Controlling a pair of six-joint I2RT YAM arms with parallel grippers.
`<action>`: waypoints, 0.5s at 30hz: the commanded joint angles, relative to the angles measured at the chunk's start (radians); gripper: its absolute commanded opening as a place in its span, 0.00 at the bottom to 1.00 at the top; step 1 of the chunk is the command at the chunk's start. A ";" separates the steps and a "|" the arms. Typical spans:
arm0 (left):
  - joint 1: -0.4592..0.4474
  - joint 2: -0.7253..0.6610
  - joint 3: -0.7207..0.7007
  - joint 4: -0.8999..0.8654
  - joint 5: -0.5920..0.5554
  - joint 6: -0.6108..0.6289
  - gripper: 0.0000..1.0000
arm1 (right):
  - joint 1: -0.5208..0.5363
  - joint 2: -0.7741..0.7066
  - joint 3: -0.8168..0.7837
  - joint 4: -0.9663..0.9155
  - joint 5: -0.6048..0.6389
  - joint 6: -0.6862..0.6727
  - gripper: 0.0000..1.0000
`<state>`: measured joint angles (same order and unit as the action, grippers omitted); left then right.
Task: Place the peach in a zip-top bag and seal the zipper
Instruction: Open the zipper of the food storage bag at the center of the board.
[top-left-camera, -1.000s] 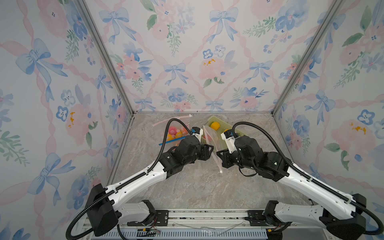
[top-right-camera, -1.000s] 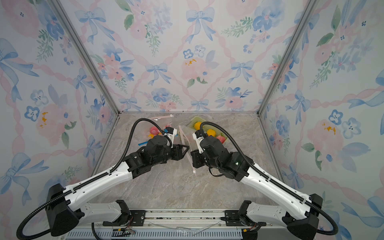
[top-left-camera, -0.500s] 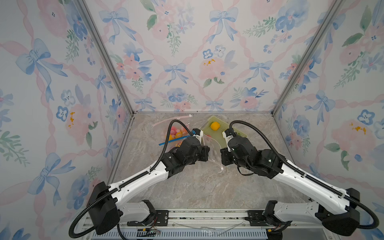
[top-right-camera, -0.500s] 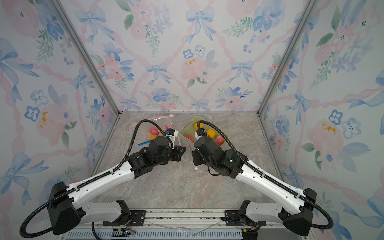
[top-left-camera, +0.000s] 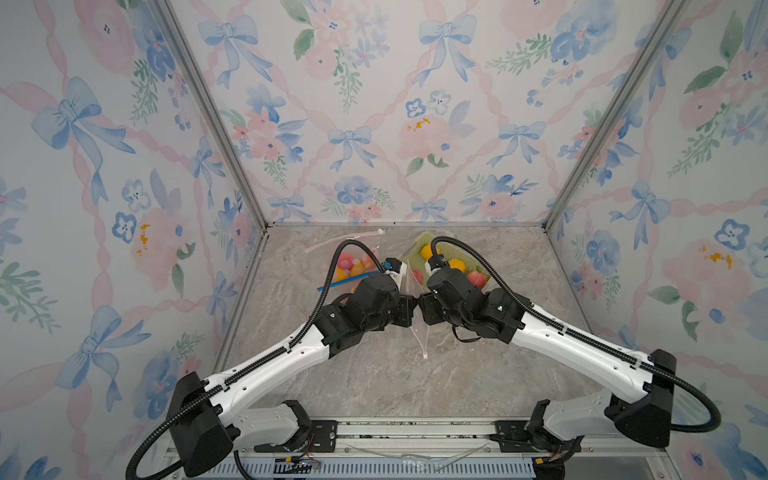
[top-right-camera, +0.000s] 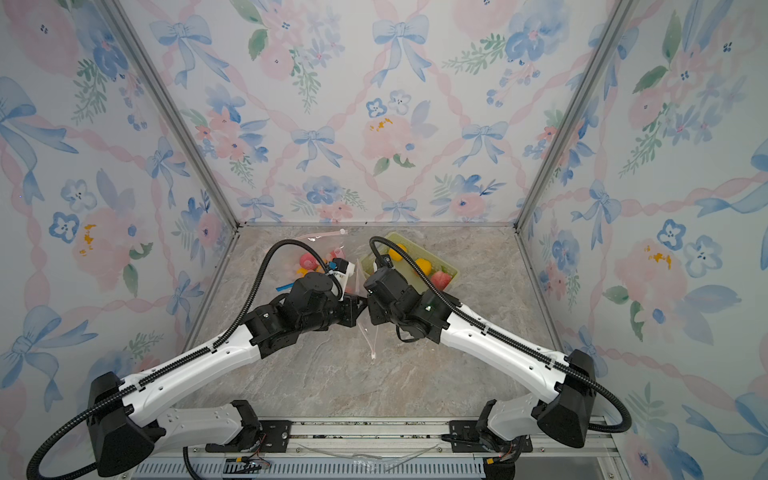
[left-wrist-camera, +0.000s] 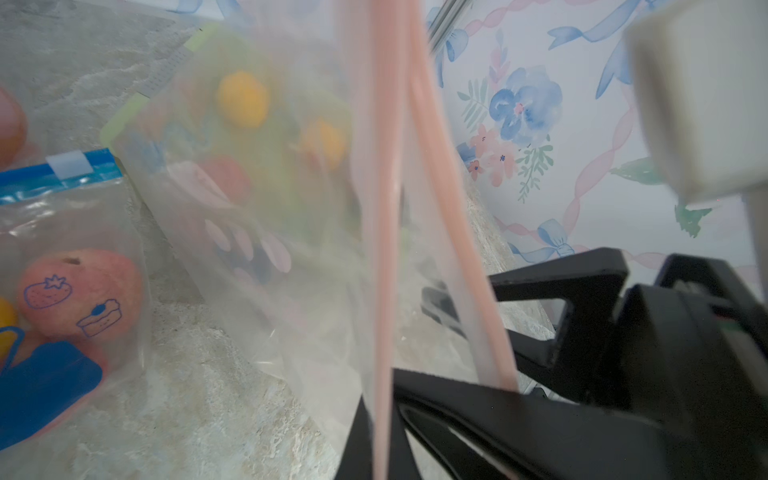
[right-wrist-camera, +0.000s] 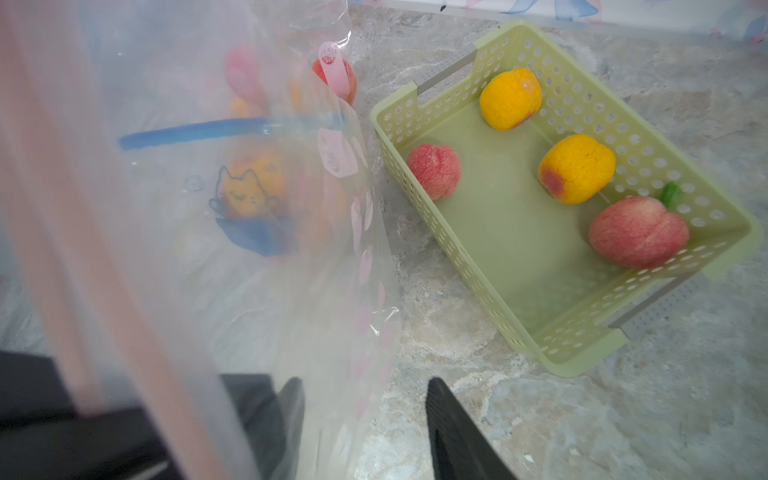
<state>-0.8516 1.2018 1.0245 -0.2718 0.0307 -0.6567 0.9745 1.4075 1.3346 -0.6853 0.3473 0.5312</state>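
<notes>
A clear zip-top bag (left-wrist-camera: 291, 249) with a pink zipper strip (left-wrist-camera: 382, 208) hangs upright between my two grippers, above the middle of the table in both top views (top-left-camera: 419, 332). My left gripper (left-wrist-camera: 380, 415) is shut on the zipper strip. My right gripper (right-wrist-camera: 365, 415) is open, its jaws straddling the bag's side edge (right-wrist-camera: 374, 291). Nothing shows inside this bag. Several peaches lie in the green basket (right-wrist-camera: 457, 257) behind the right gripper: two yellow ones (right-wrist-camera: 510, 99), a red one (right-wrist-camera: 433, 171) and a pink one with a green leaf (right-wrist-camera: 638, 232).
A blue-zippered bag (left-wrist-camera: 62, 174) holding fruit lies flat behind my left gripper, also seen in a top view (top-left-camera: 353, 268). Another pink-zippered bag (top-left-camera: 345, 243) lies near the back wall. The basket (top-right-camera: 432, 254) stands at the back, right of centre.
My left gripper has shut on the bag's zipper strip. My right gripper has opened and let go of the bag. Both wrists have drawn closer together.
</notes>
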 joint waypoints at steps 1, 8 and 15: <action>-0.001 -0.037 0.052 -0.040 0.030 0.043 0.00 | -0.009 0.030 0.042 -0.020 0.038 0.004 0.52; 0.001 -0.128 0.097 -0.214 -0.019 0.080 0.00 | -0.045 -0.005 0.067 -0.112 0.039 -0.057 0.46; 0.000 -0.185 0.185 -0.417 -0.030 -0.027 0.00 | -0.032 -0.020 0.077 -0.175 -0.208 -0.125 0.37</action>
<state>-0.8516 1.0409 1.1713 -0.5652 0.0250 -0.6300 0.9367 1.4105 1.4014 -0.8017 0.2520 0.4461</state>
